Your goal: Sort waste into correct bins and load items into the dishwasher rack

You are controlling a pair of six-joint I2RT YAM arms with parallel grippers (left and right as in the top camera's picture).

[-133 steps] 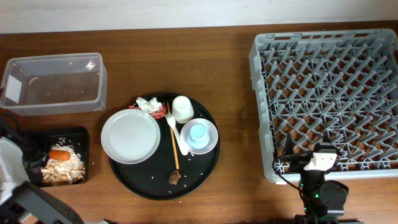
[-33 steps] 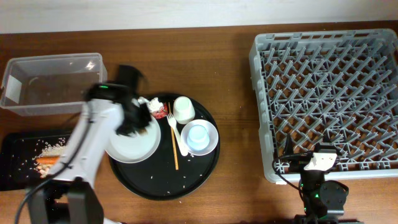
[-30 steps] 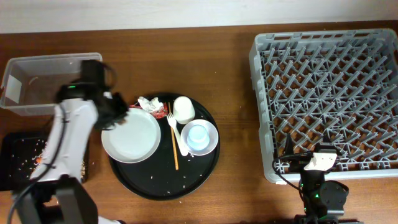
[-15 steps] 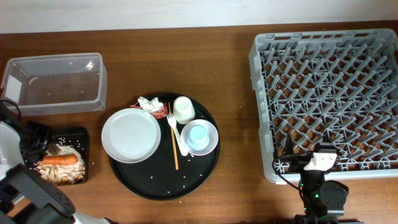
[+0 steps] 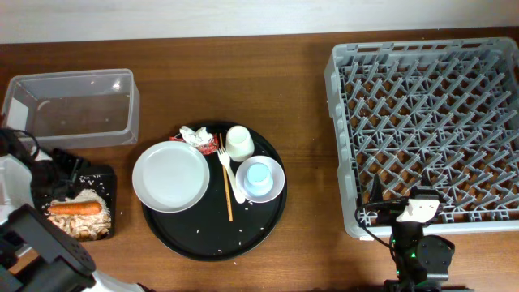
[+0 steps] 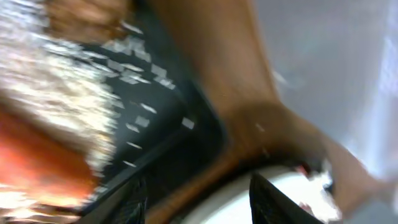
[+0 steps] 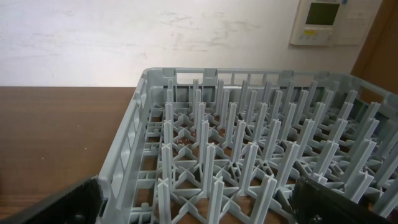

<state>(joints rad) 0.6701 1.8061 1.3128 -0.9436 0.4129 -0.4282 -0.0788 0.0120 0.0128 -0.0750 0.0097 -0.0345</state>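
Left gripper (image 6: 199, 198) is released, jaws apart with nothing between them, at the back edge of the flat black tray (image 5: 104, 174) in the table's front-left corner. The carrot (image 5: 75, 208) lies there on the rice heap (image 5: 85, 225). Right gripper (image 7: 196, 208) is released and empty at the front edge of the rack (image 5: 430, 122), at the table's right end.

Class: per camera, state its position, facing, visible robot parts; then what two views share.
Overhead: above table, looking down on rack, tub; left arm, right arm at bottom.
Left wrist: blurred, close over rice and carrot; left pincer at bottom.
Right wrist: low, facing rack pegs and wall; right pincer in corners.
Shared: rack, overhead and right wrist.
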